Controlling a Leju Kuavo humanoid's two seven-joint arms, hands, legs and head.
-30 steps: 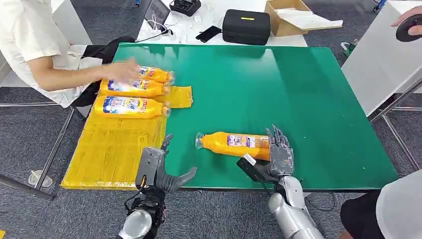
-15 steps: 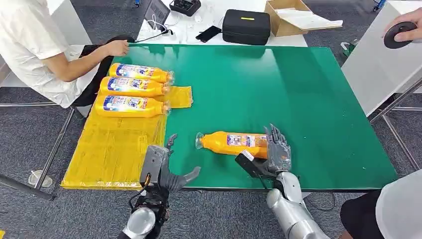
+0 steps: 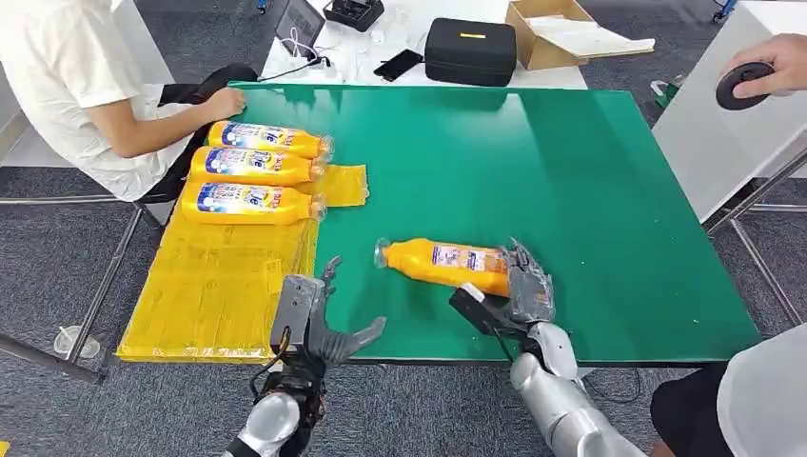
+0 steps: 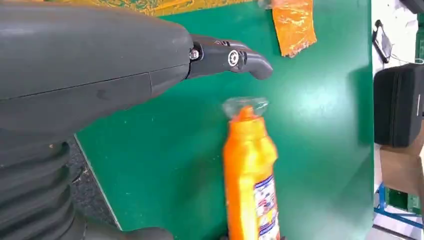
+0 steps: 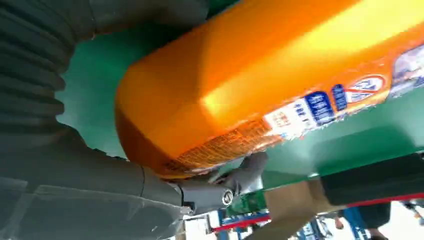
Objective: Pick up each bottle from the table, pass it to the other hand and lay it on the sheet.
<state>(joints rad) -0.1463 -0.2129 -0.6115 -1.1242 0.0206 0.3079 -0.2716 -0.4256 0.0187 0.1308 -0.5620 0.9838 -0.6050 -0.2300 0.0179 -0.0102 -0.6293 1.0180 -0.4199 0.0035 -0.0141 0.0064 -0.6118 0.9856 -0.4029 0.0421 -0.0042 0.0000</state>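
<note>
The right hand (image 3: 529, 290), its fingers (image 3: 524, 267) now wrapped around the bottle's (image 3: 445, 264) base, has hold of it on the counter (image 3: 571, 181), so the handover to the open left hand (image 3: 312, 319) looks next.

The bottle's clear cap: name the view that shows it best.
The left wrist view: the clear cap faces the camera, close and unobstructed. The head view shows the cap small, at the bottle's far end from the right hand. The right wrist view frames the bottle's base instead.
</note>
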